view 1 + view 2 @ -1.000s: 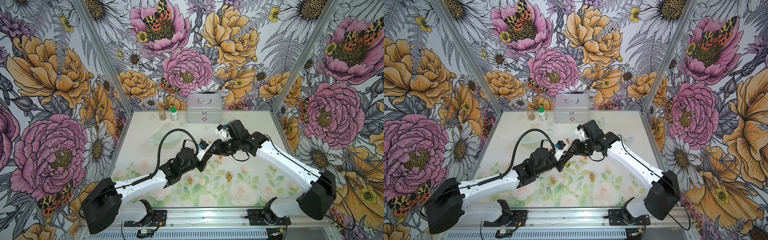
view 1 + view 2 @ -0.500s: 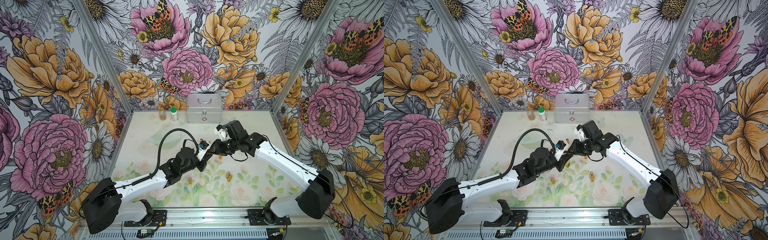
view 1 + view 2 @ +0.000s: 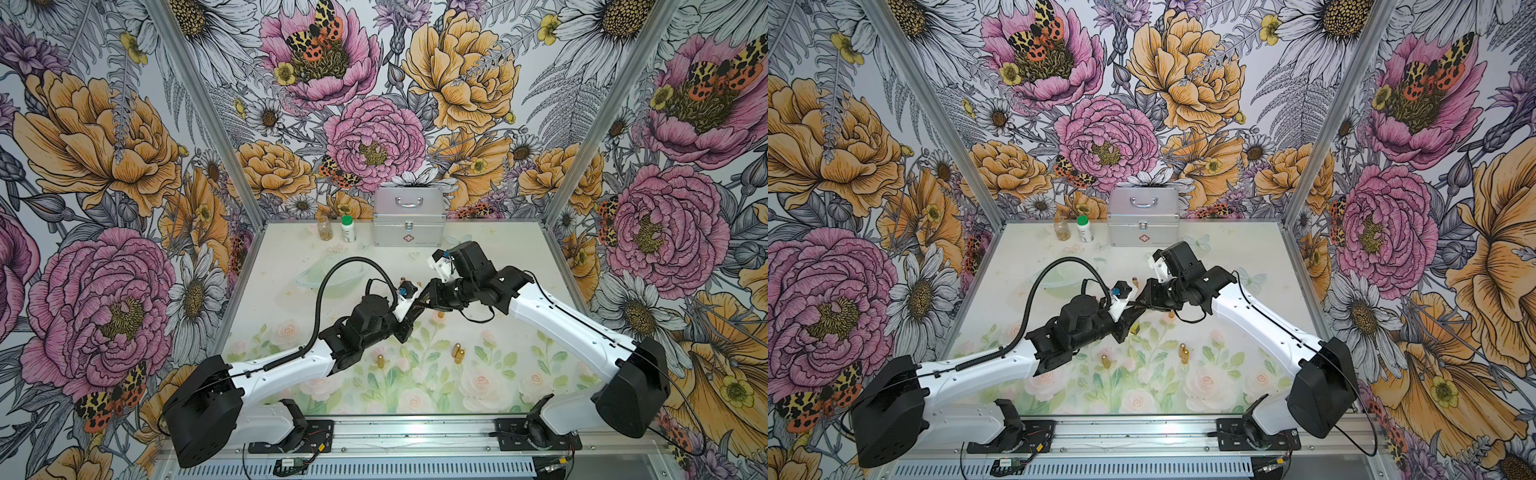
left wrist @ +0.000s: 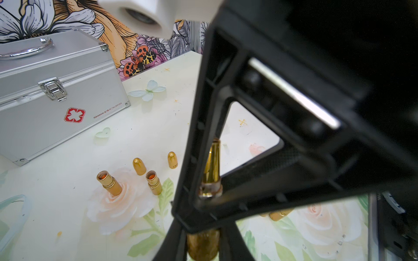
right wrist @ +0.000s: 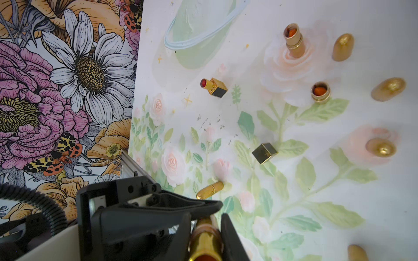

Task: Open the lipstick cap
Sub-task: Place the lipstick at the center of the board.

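A gold lipstick (image 5: 204,241) hangs above the middle of the table, held between both grippers. My left gripper (image 4: 203,237) is shut on one end of it, which is rounded and gold. My right gripper (image 5: 205,222) is shut on the other end, where a ring runs round the tube. I cannot tell which end is the cap. In both top views the left gripper (image 3: 417,307) and the right gripper (image 3: 424,302) meet tip to tip and hide the lipstick.
A silver first-aid case (image 3: 409,216) and two small bottles (image 3: 336,228) stand at the back. Two opened gold lipsticks (image 4: 109,183) stand on the table, with loose gold caps (image 4: 139,166) near them. A black-and-gold square lipstick (image 5: 214,87) and its cap (image 5: 264,153) lie apart.
My right gripper has shut on the lipstick. Both arms have stayed nearly still, and the left grip is unchanged.
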Action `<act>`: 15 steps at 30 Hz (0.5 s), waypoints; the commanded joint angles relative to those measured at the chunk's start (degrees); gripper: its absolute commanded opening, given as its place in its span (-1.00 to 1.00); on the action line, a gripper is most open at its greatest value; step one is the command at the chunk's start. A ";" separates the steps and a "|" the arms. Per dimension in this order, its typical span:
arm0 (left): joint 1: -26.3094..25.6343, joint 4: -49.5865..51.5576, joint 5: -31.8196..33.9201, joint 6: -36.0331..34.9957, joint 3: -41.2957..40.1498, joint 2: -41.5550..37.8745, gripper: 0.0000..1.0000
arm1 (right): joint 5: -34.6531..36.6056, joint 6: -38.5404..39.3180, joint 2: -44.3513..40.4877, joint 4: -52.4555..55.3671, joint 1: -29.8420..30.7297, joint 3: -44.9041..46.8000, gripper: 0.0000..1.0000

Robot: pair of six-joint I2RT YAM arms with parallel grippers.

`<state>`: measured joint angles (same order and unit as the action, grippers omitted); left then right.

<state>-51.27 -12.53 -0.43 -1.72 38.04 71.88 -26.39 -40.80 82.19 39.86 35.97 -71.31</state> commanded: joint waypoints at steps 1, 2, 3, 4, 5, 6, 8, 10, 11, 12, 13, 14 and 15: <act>-0.41 -2.08 2.12 -0.19 1.60 0.13 -0.77 | 3.65 -0.54 -0.85 -0.57 0.17 -1.28 -0.62; -0.41 -2.08 2.16 -0.11 1.47 0.07 -0.62 | 4.71 -0.43 -0.81 -0.56 0.16 -1.37 -0.63; -0.41 -2.08 2.33 0.11 1.29 -0.12 -0.42 | 5.77 -0.42 -0.81 -0.57 0.16 -1.44 -0.63; -0.41 -2.01 2.53 0.38 0.86 -0.41 -0.25 | 7.08 -0.22 -0.81 -0.57 0.16 -1.46 -0.63; -0.42 -1.92 2.79 0.85 0.41 -0.82 -0.06 | 8.89 0.23 -0.73 -0.48 0.17 -1.47 -0.63; -0.42 -1.82 3.15 1.21 -0.19 -1.18 0.12 | 10.67 0.64 -0.59 -0.48 0.16 -1.34 -0.63; -0.24 -1.42 3.65 2.41 -1.72 -2.50 0.29 | 15.33 1.52 -0.16 -0.48 0.24 -0.94 -0.63; -0.16 -0.06 4.38 3.86 -3.10 -4.30 0.51 | 19.61 2.24 0.67 -0.62 0.46 -0.72 -0.64; -0.07 0.98 4.91 4.86 -3.76 -5.31 0.60 | 22.28 2.87 1.22 -0.70 0.91 -0.67 -0.64; 0.09 2.12 5.39 5.64 -4.29 -6.31 0.66 | 24.73 3.65 1.81 -0.78 1.49 -0.75 -0.64; 0.18 3.61 6.28 6.55 -4.79 -7.56 0.74 | 27.36 4.56 2.49 -1.03 2.21 -0.68 -0.64; 0.33 5.09 7.34 7.75 -5.40 -8.65 0.83 | 29.33 5.15 3.13 -1.75 2.82 -0.30 -0.64; 0.61 6.20 8.03 8.88 -5.88 -9.76 0.91 | 30.62 5.50 3.68 -2.77 3.33 0.42 -0.65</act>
<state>-51.16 -9.98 3.90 3.49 33.67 65.43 -4.95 -38.04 83.72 39.59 37.74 -71.31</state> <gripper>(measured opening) 0.940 0.213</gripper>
